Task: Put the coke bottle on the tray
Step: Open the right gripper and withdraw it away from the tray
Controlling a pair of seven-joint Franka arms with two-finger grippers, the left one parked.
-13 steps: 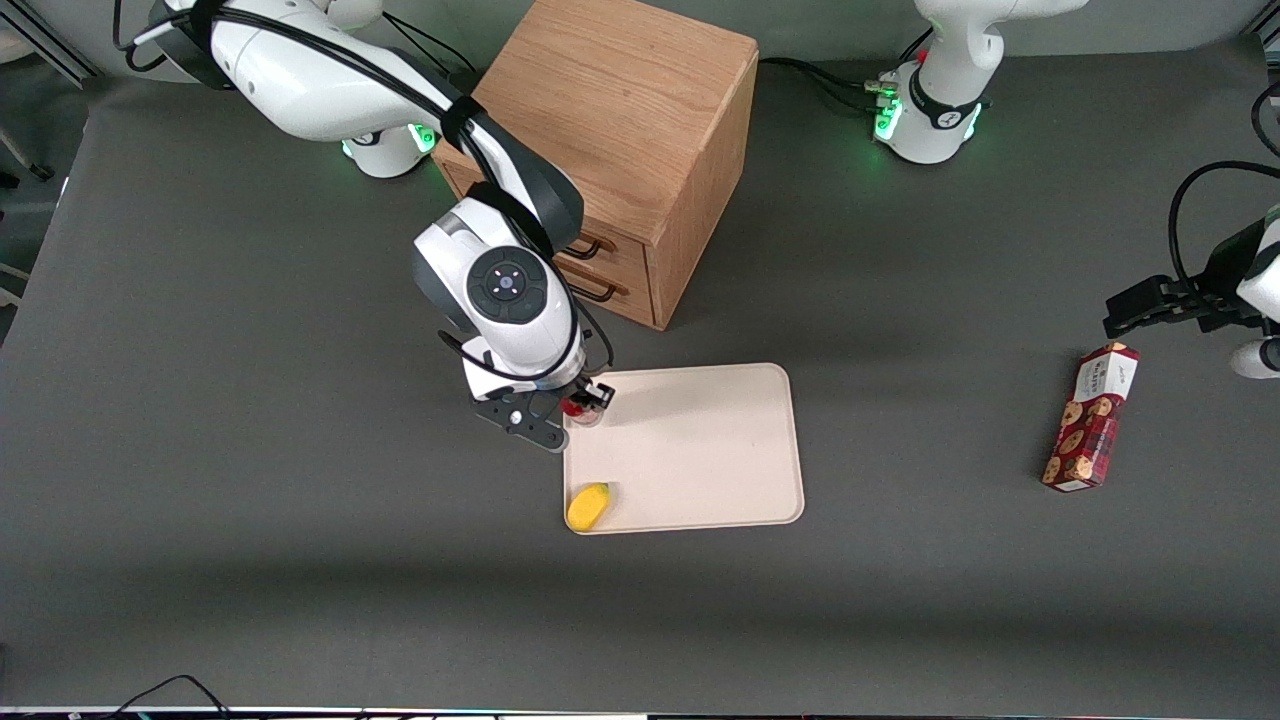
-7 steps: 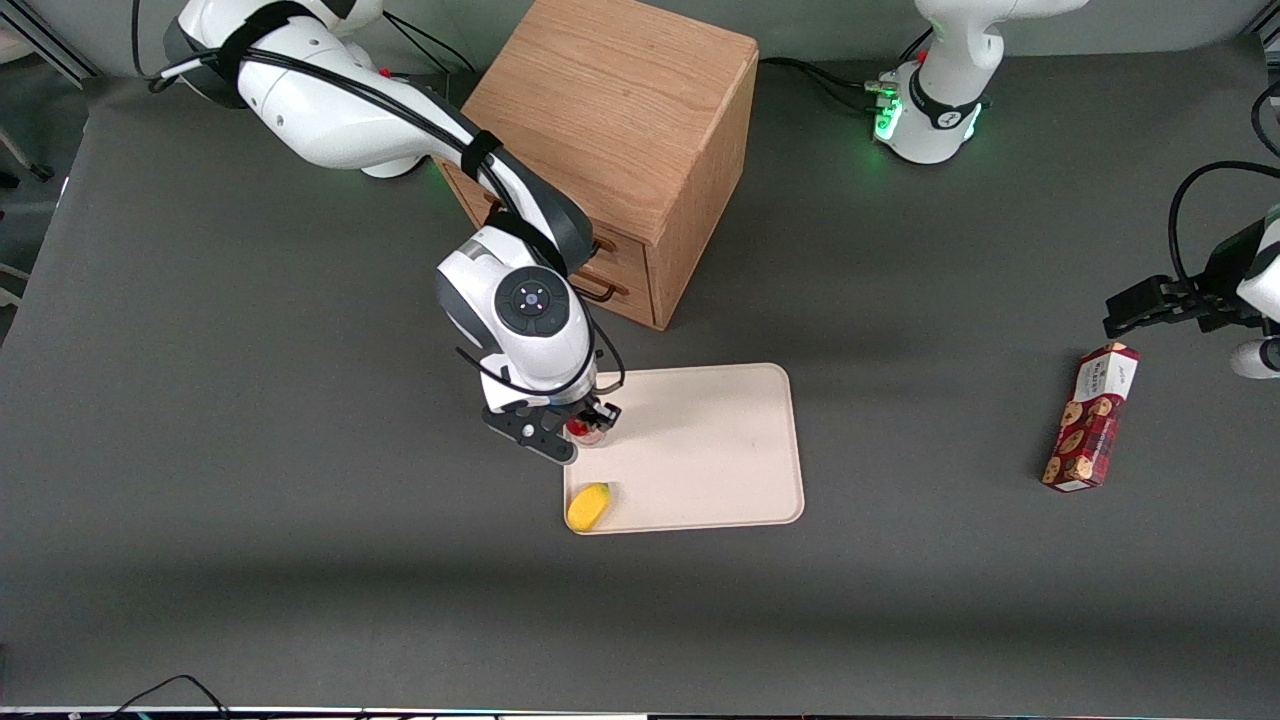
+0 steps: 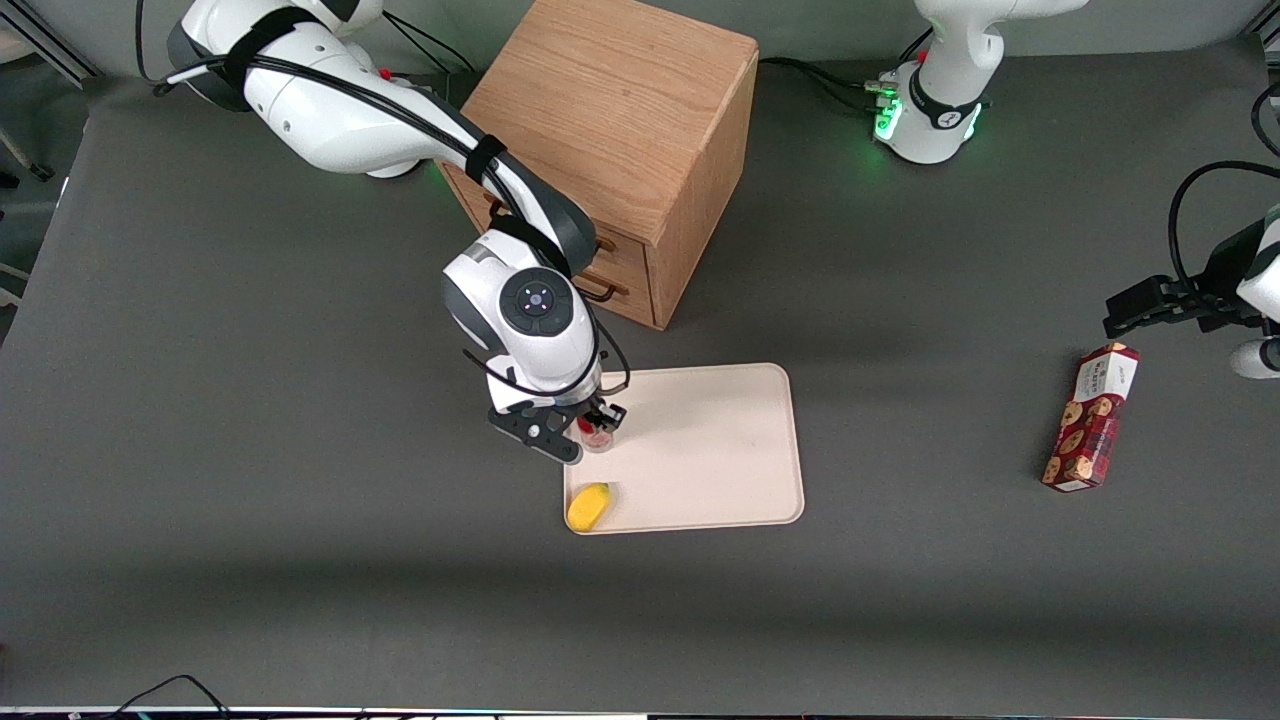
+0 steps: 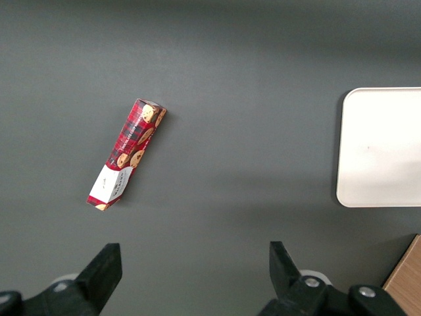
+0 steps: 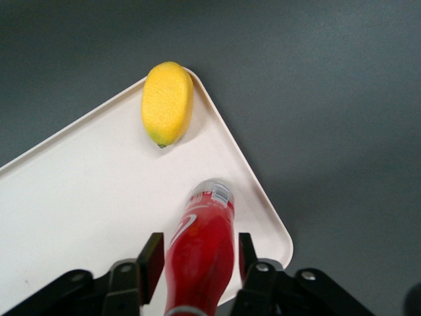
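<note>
The coke bottle (image 5: pixel 205 227), slim and red with a white script logo and a clear base, stands base-down between my gripper's (image 5: pixel 200 245) fingers, which are opening around its body. Its base rests on the pale beige tray (image 5: pixel 85 197), close to the tray's rounded corner and rim. In the front view, the gripper (image 3: pixel 598 432) and a sliver of the red bottle (image 3: pixel 597 437) sit over the tray (image 3: pixel 700 450) edge nearest the working arm's end. The arm hides most of the bottle there.
A yellow lemon (image 3: pixel 588 506) lies on the tray corner nearer the front camera, also in the right wrist view (image 5: pixel 167 102). A wooden drawer cabinet (image 3: pixel 620 130) stands farther back. A red cookie box (image 3: pixel 1090 417) lies toward the parked arm's end.
My gripper has carried the bottle a little farther onto the tray and nearer the front camera, toward the lemon. The lemon, tray and cookie box have not moved.
</note>
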